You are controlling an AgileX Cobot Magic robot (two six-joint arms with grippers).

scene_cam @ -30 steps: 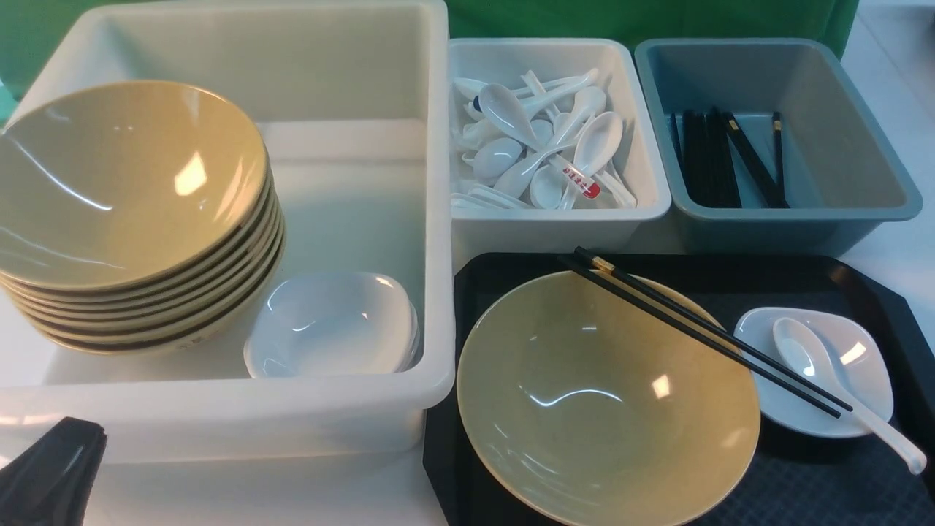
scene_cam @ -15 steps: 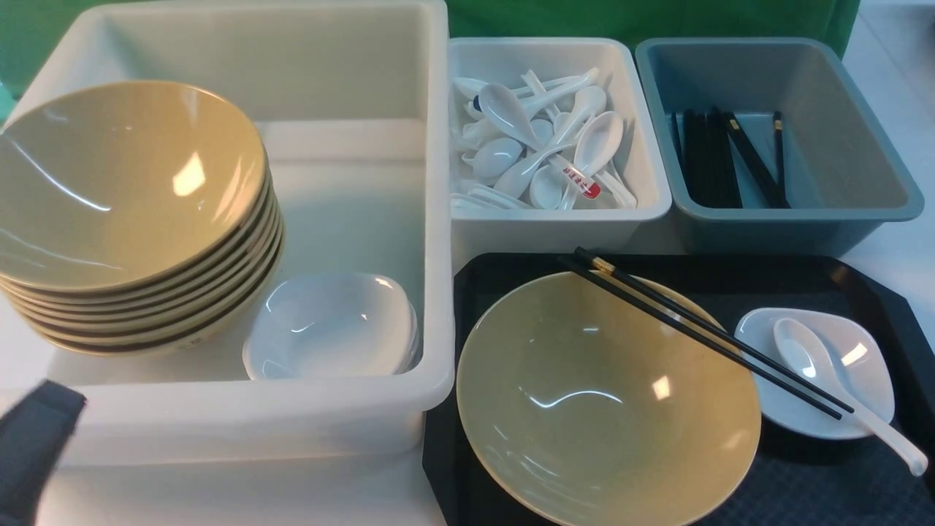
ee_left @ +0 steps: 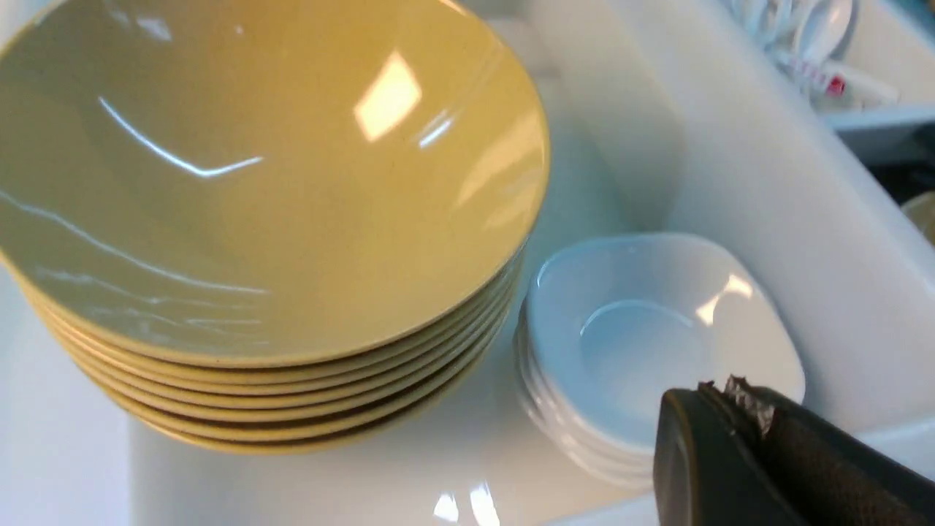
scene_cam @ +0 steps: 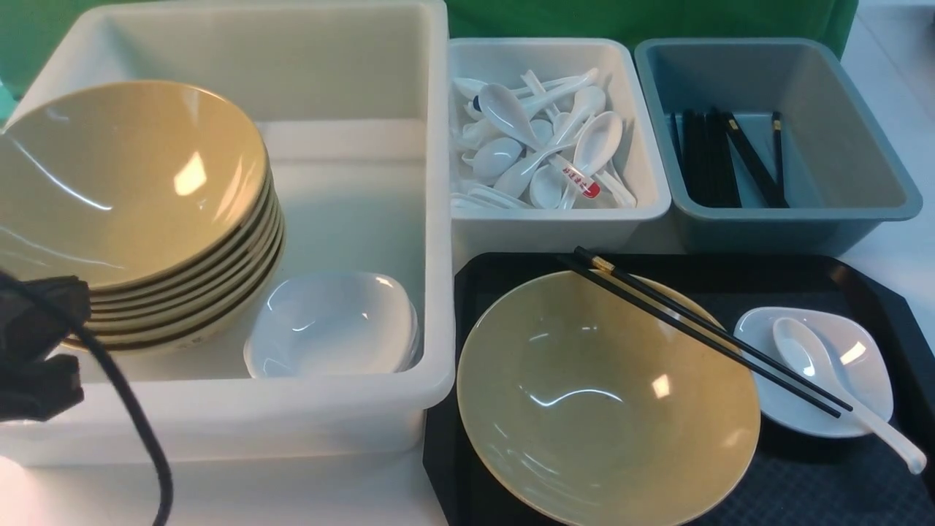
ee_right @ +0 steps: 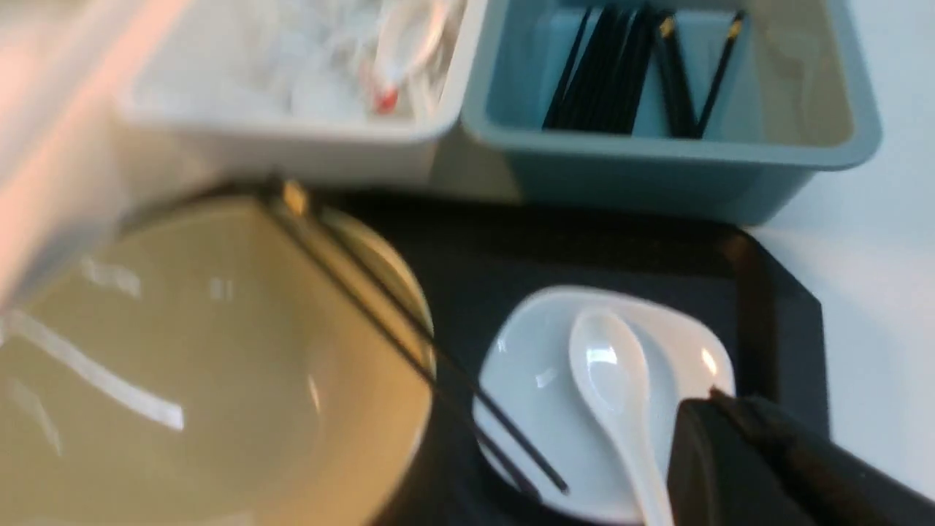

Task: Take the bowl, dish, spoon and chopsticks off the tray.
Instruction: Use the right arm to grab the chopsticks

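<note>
Right gripper [ee_right: 712, 400] jaws pressed together, empty, high above the tray. Spoon lies in the dish [scene_cam: 869, 372] at the tray [scene_cam: 730, 274] right end. Left gripper [ee_left: 719, 391] jaws also pressed together, empty, off the tray.

The bowl [scene_cam: 606, 402] and tray [scene_cam: 767, 277] are cut off at the near edge; the left arm [scene_cam: 36, 351] covers the bowl stack's [scene_cam: 131, 183] near-left rim.
</note>
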